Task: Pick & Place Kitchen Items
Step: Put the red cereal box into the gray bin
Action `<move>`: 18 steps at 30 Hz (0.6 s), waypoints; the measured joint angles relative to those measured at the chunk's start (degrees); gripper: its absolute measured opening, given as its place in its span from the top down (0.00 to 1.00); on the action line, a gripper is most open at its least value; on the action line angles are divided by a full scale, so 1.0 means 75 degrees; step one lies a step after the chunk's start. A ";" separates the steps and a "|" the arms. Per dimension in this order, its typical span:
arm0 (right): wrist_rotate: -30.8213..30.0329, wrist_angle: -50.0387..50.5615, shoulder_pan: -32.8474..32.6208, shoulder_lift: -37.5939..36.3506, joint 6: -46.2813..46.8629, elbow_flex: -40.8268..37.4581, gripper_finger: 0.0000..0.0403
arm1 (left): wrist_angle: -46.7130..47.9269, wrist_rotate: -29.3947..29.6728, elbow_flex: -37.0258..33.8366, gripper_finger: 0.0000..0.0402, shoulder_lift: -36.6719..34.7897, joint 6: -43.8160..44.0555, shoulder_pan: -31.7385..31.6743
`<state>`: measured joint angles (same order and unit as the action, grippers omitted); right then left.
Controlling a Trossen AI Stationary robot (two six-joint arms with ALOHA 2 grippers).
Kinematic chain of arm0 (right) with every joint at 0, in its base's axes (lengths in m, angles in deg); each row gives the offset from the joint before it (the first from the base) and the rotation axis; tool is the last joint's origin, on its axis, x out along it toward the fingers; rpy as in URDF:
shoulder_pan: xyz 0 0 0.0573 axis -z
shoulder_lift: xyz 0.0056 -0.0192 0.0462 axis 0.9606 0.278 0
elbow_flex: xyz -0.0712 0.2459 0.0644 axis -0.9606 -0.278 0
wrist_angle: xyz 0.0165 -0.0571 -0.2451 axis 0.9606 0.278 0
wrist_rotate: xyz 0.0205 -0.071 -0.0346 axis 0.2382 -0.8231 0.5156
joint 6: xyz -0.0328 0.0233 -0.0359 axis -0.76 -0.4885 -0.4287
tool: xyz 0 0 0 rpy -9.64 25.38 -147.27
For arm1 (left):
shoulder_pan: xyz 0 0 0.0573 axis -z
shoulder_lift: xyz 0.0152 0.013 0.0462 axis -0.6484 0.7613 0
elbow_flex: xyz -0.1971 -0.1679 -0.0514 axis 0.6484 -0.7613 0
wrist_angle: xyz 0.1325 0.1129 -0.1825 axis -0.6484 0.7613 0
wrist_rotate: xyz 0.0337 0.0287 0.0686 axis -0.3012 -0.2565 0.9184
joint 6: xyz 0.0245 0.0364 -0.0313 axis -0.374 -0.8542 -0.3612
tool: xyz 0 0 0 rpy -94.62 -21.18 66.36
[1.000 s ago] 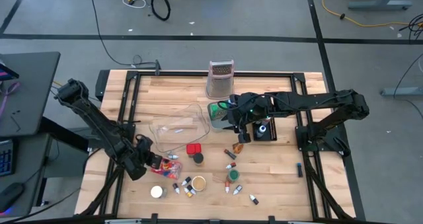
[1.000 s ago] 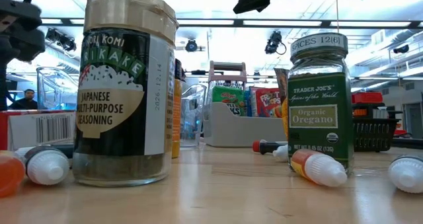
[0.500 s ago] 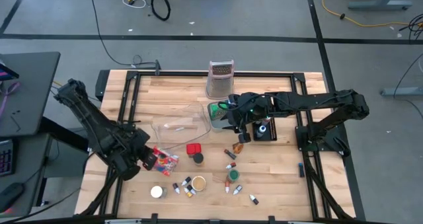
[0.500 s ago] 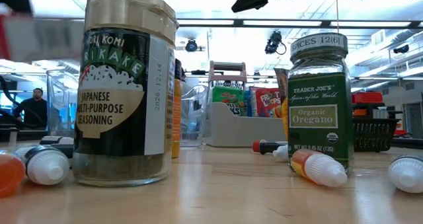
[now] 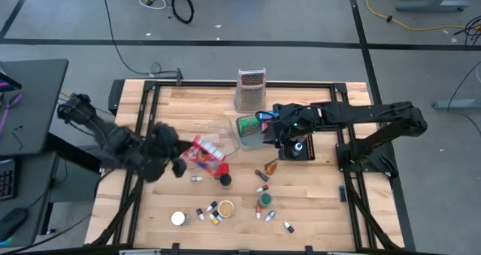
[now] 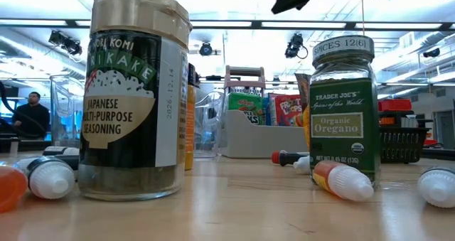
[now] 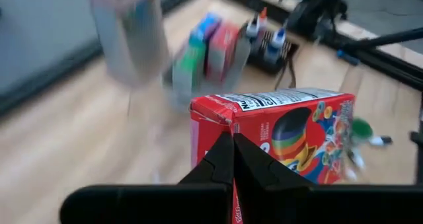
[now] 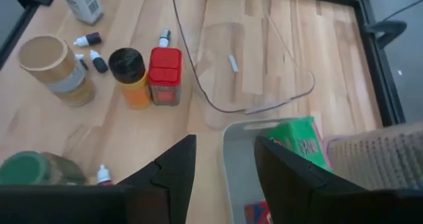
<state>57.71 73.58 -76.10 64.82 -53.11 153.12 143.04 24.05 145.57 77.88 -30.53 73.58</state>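
A wooden table seen from above is holding scattered kitchen goods, and two dark robot arms are reaching in from either side. On the left, the left gripper (image 5: 183,159) is carrying a small red cereal box (image 5: 204,154), its fingers clamped on the box's edge; the wrist view confirms the pinch, showing the box (image 7: 284,135) printed with a rainbow-coloured ring of cereal. The box is hanging above the table just beside the near edge of a clear plastic tray (image 5: 214,129), so the step in hand looks like the carry phase of a pick and place. Below the box, loose items are lying on the wood: a dark-capped bottle (image 5: 225,180), a round furikake seasoning jar (image 5: 225,207), a white-lidded jar (image 5: 178,218), a green-lidded oregano jar (image 5: 264,199) and several tiny dropper bottles. Further right, a grey bin (image 5: 252,137) is holding green and red cereal packets, with an upright metal grater (image 5: 251,89) behind it. The right gripper (image 5: 272,132) is hovering over that bin with its fingers spread apart and holding nothing; its wrist view shows the bin's rim (image 8: 228,159) directly below. The likely next move is to bring the red box over a container, probably the clear tray or the grey bin, lower it and let go, keeping clear of the right arm.
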 joint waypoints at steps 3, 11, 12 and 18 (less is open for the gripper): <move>-0.0086 0.0153 0.0000 -0.0244 0.0268 0.0000 0.59 | -0.1521 -0.0123 -0.0023 1.00 0.0154 -0.2312 -0.0816; -0.0381 0.1182 0.0001 -0.0843 0.1103 -0.0029 0.59 | -0.4135 -0.1536 0.0209 1.00 0.1448 -0.5925 -0.2575; -0.0379 0.1068 0.0000 -0.0941 0.1212 -0.0143 0.59 | -0.4133 -0.1636 0.0298 1.00 0.1680 -0.5976 -0.2752; -0.0361 -0.0023 0.0030 -0.1928 0.1410 -0.1916 0.59 | -0.4093 -0.2199 0.0807 1.00 0.2860 -0.6141 -0.3554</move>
<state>55.01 73.40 -75.88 50.37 -42.54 138.76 112.34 7.55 151.62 99.32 -76.58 46.93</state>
